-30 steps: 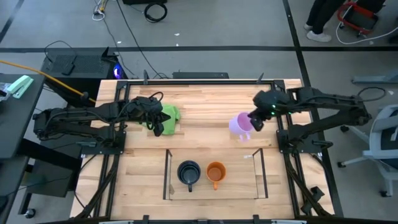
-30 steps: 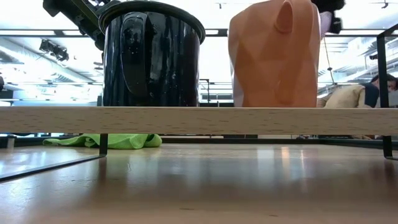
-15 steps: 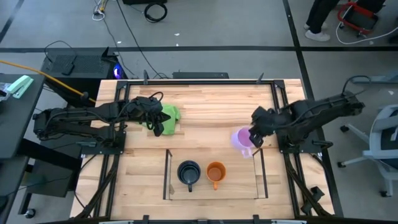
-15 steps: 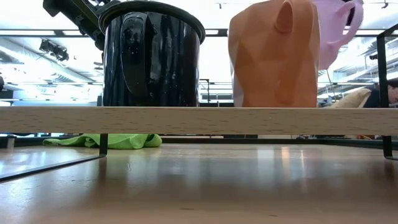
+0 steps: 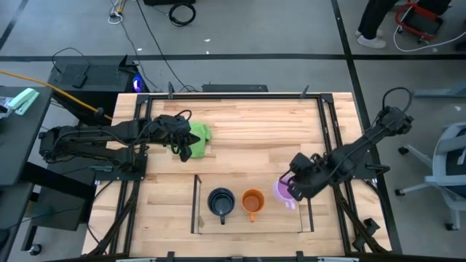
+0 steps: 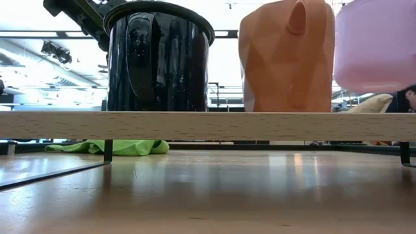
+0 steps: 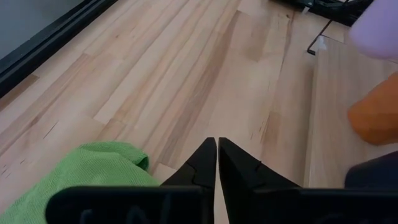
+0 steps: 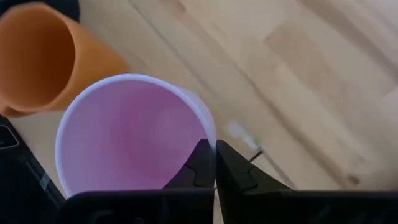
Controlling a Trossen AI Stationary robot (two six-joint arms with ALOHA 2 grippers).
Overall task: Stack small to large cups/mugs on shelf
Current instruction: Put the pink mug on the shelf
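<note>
The black mug (image 5: 220, 201) and the orange mug (image 5: 252, 201) stand upright side by side on the shelf's wooden floor (image 6: 208, 125), black on the left. My right gripper (image 5: 295, 185) is shut on the light purple mug (image 5: 285, 191) over the shelf's right end, next to the orange mug. In the low view the purple mug (image 6: 376, 45) hangs a little above the floor. My left gripper (image 5: 185, 148) is shut at the far left, beside the green cloth (image 5: 199, 133). My right gripper pinches the purple mug's wall at the rim (image 8: 210, 138), one finger (image 8: 196, 167) inside the mug and one (image 8: 235, 171) outside. The fingers come from above, pointing down. The mug hangs upright, mouth up, clear of the shelf floor.
The shelf's black wire side frames (image 5: 196, 204) stand on the left and on the right (image 5: 304, 204), the right one close to the held mug. Bare wood lies between the cloth and the shelf. A person shows beyond the table's far right corner (image 5: 378, 22).
My right gripper has carried the purple mug from the table's far right part toward the near edge and down, to just above the shelf's right end. The mug has stayed upright. The black and orange mugs have not moved.
</note>
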